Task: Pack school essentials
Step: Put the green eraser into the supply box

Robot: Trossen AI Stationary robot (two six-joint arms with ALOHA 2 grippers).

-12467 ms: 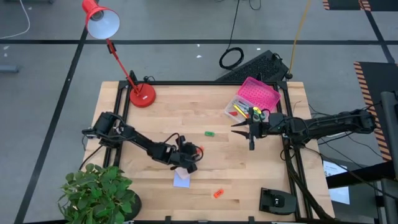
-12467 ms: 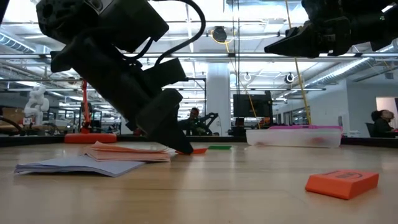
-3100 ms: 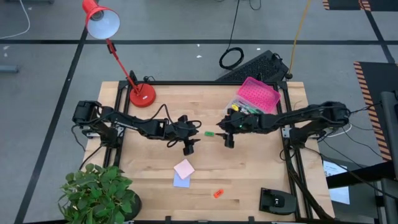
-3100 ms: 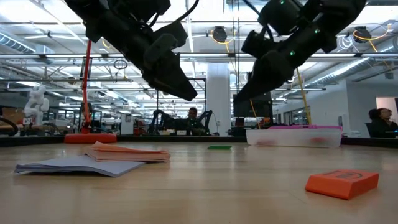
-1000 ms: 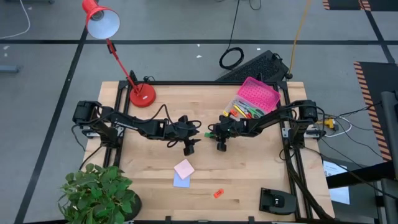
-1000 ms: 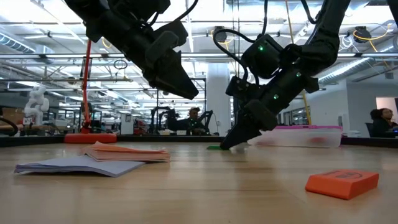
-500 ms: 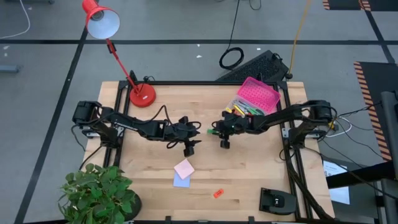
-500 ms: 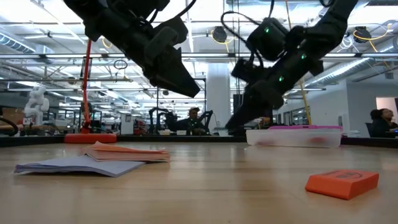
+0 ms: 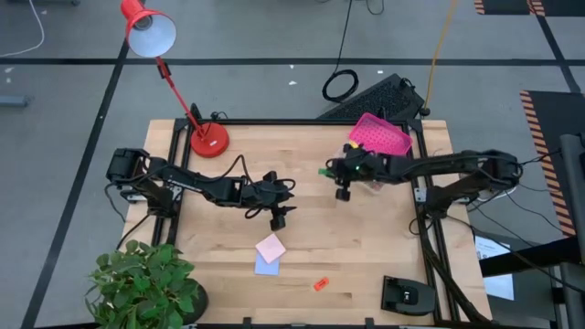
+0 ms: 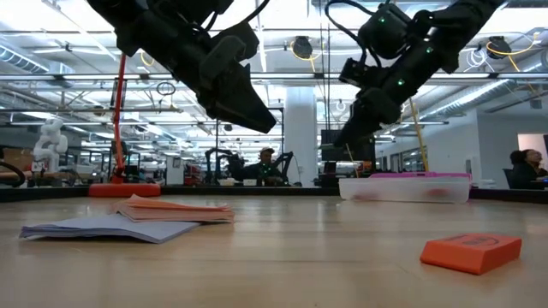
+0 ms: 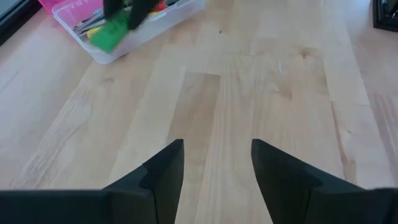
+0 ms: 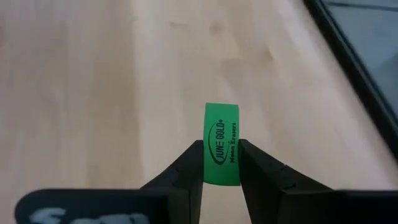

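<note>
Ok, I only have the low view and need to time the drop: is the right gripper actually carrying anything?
Observer: Yes. Its wrist view shows the right gripper shut on a small green eraser, with its printed face toward the camera.
Operator: Is it over the box?
Observer: Not yet. From above, it hangs beside the clear plastic box with the pink lid, on the table-centre side.
Operator: And the left gripper?
Observer: The left gripper is open and empty above bare wood. From above, it is near the pink square sticky-note pad but not over it.
</note>
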